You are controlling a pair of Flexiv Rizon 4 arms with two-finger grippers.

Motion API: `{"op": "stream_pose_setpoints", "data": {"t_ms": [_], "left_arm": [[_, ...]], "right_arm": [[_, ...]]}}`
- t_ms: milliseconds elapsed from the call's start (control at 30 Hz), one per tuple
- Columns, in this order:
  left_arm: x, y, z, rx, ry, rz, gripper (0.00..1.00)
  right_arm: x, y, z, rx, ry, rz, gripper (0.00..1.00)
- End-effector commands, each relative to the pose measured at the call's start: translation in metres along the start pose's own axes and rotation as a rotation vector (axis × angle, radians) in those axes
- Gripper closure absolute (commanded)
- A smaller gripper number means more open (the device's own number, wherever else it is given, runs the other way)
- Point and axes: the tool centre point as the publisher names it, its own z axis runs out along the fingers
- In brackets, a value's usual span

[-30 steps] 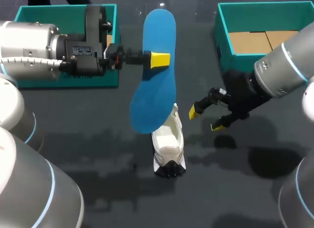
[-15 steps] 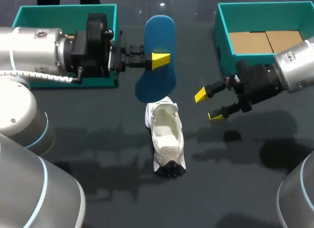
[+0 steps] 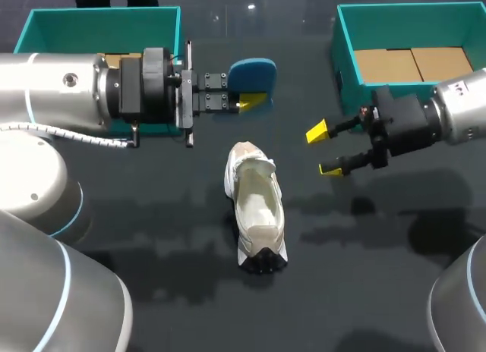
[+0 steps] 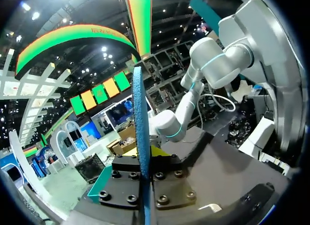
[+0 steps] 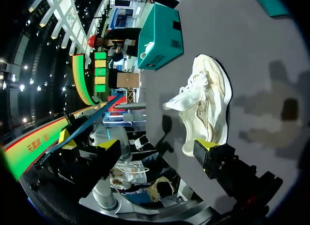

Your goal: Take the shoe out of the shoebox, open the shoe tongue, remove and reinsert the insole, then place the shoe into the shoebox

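Left gripper (image 3: 247, 89) is clamped on a blue insole (image 3: 253, 73), its fingers pressing the two flat faces from either side. The insole is thin and flat with a rounded end and a slightly rough, foam-like surface. In the left wrist view it stands edge-on as a narrow blue strip (image 4: 141, 128) rising between the dark bolted finger blocks. It is held up off the table, just beside the near corner of the left teal box (image 3: 45, 22).

Right gripper (image 3: 325, 149) is spread wide and holds nothing. It hangs above the table beside the right teal box (image 3: 343, 41), a straight-walled open box with plain brown cardboard (image 3: 410, 64) on its floor.

Between the two arms, nearer the robot, a cream-white shoe (image 3: 257, 215) stands upright on its sole on the dark glossy table (image 3: 152, 231), outside both boxes. It looks soft and fabric-like, with a smooth pale lining inside (the tongue and collar end look crumpled), and shows a dark patch at the end nearest the robot
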Motion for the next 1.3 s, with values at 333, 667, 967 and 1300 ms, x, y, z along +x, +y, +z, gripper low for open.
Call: {"op": "stream_pose_setpoints", "data": {"t_ms": [333, 667, 967, 1300], "left_arm": [[0.004, 0.042, -0.004, -0.071, -0.018, 0.736, 1.0], [0.004, 0.047, 0.0, -0.081, -0.01, 0.777, 1.0], [0.004, 0.091, -0.002, -0.023, -0.048, 0.892, 1.0], [0.003, 0.097, -0.005, 0.06, -0.01, 1.024, 1.0]], "right_arm": [[0.025, 0.009, 0.0, 0.011, 0.088, 0.019, 0.0], [0.025, 0.009, 0.0, 0.011, 0.088, 0.019, 0.0], [0.044, 0.033, 0.013, -0.046, 0.137, 0.053, 0.0], [0.048, 0.042, 0.021, -0.072, 0.155, 0.043, 0.0]]}}
